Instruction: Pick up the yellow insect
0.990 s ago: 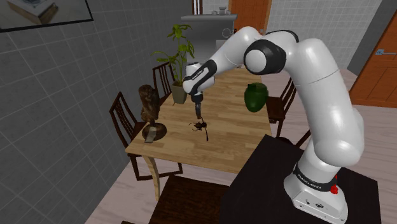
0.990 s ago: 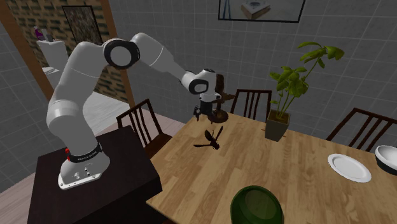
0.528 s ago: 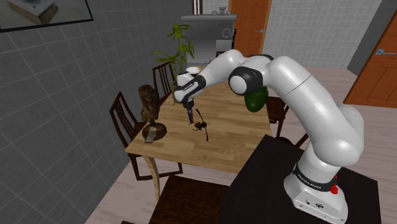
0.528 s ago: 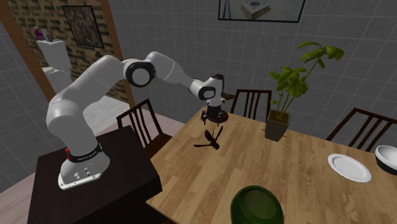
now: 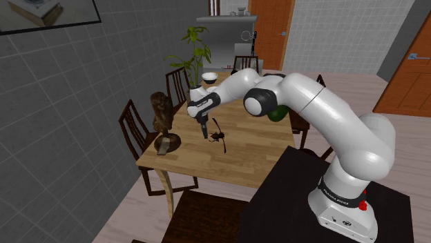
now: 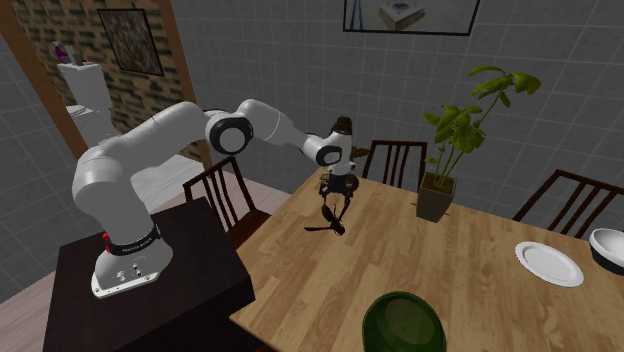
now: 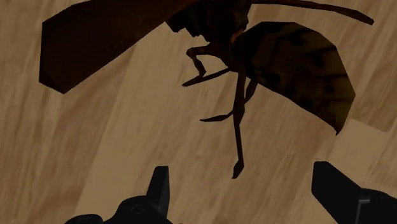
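The insect (image 5: pixel 219 136) looks dark brown with long wings and thin legs, and it lies on the wooden table (image 5: pixel 231 164). It also appears in the second exterior view (image 6: pixel 331 222). My black gripper (image 5: pixel 204 135) hangs just beside it, on its side toward the shoulder view's left, fingers pointing down (image 6: pixel 333 208). In the wrist view the insect's body and wings (image 7: pixel 261 54) lie just ahead of the gripper (image 7: pixel 245 191). The two fingers stand well apart, open, with one leg of the insect reaching down toward the gap. Nothing is clasped.
A brown figure on a stand (image 5: pixel 162 116) sits near the table's corner, close to the gripper. A green rounded object (image 6: pixel 404 322), a potted plant (image 6: pixel 448 135), a white plate (image 6: pixel 549 262) and a bowl (image 6: pixel 608 246) share the table. Dark chairs (image 5: pixel 135 128) surround it.
The arm has stretched out and the gripper has come down toward the table, moving to the shoulder view's left until it hangs just beside the insect. The insect has not moved.
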Controlling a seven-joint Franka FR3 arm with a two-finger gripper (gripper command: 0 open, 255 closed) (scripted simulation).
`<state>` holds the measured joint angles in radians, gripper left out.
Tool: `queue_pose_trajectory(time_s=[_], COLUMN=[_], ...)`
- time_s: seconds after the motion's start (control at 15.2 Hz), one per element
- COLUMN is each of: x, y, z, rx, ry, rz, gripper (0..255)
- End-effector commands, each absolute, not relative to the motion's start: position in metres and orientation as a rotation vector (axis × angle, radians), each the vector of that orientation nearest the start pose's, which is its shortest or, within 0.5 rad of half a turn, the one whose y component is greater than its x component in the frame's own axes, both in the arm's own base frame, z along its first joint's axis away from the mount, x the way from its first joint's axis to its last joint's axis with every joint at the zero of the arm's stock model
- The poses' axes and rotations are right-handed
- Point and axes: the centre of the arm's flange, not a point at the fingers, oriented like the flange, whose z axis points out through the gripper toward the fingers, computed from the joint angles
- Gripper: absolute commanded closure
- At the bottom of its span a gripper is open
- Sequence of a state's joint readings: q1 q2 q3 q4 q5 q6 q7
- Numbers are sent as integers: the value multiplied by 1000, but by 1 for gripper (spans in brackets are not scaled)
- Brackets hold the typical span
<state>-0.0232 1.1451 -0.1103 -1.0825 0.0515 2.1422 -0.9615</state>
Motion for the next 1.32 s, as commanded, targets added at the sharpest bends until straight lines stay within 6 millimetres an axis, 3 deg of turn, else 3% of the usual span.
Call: queue_pose_trajectory(time_s=[0.0, 0.13, 0.2, 0.79, 1.25], x=[753, 752, 753, 753, 753], y=[-72, -72, -73, -72, -72], z=[94, 94, 94, 94, 131], rx=[-2863, -2863, -2863, -2863, -2863], ry=[-1311, -1311, -1311, -1311, -1311], rz=[156, 156, 156, 156, 156], gripper=[0, 0, 255, 255, 255])
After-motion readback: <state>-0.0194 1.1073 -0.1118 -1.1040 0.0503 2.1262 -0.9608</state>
